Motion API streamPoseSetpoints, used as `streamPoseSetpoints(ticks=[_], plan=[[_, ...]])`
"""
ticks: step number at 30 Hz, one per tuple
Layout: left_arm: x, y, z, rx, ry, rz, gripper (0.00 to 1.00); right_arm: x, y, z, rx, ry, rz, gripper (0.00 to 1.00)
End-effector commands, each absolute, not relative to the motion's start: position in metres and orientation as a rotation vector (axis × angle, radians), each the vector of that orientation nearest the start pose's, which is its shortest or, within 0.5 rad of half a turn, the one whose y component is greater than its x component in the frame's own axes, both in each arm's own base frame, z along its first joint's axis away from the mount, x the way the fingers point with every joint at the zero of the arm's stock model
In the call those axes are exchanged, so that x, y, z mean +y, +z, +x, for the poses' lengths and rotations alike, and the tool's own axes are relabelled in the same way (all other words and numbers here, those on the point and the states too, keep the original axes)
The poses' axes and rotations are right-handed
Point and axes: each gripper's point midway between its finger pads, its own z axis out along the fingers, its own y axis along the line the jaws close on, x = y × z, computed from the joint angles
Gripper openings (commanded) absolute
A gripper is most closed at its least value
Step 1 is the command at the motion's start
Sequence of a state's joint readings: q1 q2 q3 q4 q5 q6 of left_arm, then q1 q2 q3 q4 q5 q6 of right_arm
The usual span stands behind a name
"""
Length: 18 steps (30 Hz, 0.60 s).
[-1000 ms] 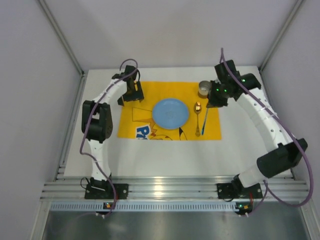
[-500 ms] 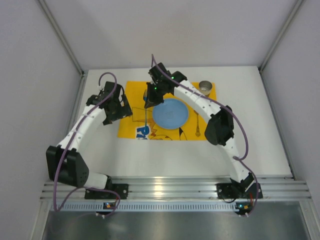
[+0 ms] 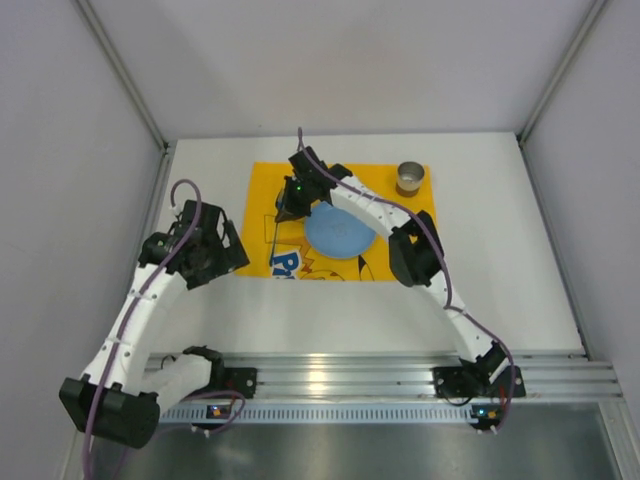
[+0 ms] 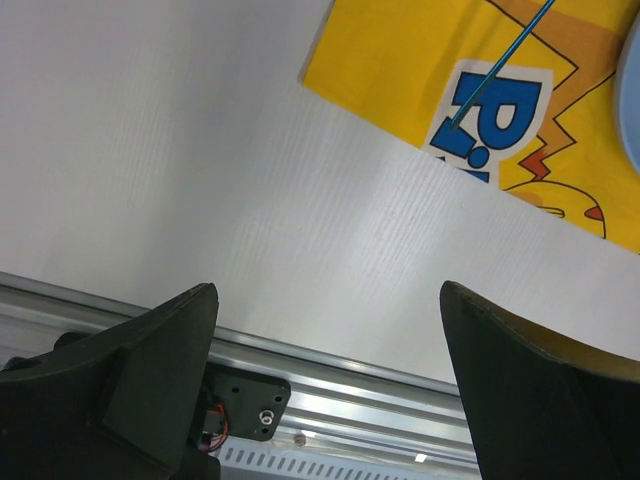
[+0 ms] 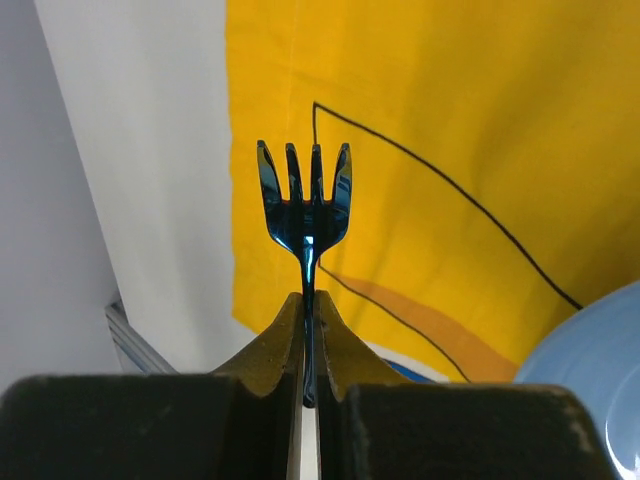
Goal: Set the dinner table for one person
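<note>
My right gripper reaches across the yellow printed mat and is shut on a blue fork, held left of the light blue plate. In the right wrist view the fork sticks out past the shut gripper, tines forward over the mat's left part. The fork's thin handle shows in the left wrist view. My left gripper is open and empty over the white dinner table, left of the mat's near corner; its fingers stand wide apart.
A small metal cup stands at the mat's far right corner. The right arm's elbow hangs over the mat's right side. The aluminium rail runs along the table's near edge. Grey walls close in left, right and behind.
My right gripper has moved well to the left and lower with the fork. My left arm has pulled back towards the near left, off the mat.
</note>
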<state>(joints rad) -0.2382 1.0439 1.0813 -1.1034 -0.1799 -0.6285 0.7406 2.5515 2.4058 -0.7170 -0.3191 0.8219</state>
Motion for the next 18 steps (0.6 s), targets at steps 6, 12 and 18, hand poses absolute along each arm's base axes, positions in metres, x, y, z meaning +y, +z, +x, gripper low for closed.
streamPoseSetpoints(ticks=[6, 12, 18], plan=[[-0.040, 0.168, 0.182, 2.575, -0.072, -0.625, 0.98, 0.487, 0.075, 0.422, 2.621, 1.007, -0.047, 0.05], [-0.040, 0.166, 0.182, 2.576, -0.074, -0.621, 0.98, 0.493, 0.083, 0.431, 2.559, 1.057, -0.107, 0.32], [-0.044, 0.171, 0.199, 2.564, -0.080, -0.608, 0.98, 0.500, 0.151, 0.430, 2.396, 1.186, -0.254, 0.48]])
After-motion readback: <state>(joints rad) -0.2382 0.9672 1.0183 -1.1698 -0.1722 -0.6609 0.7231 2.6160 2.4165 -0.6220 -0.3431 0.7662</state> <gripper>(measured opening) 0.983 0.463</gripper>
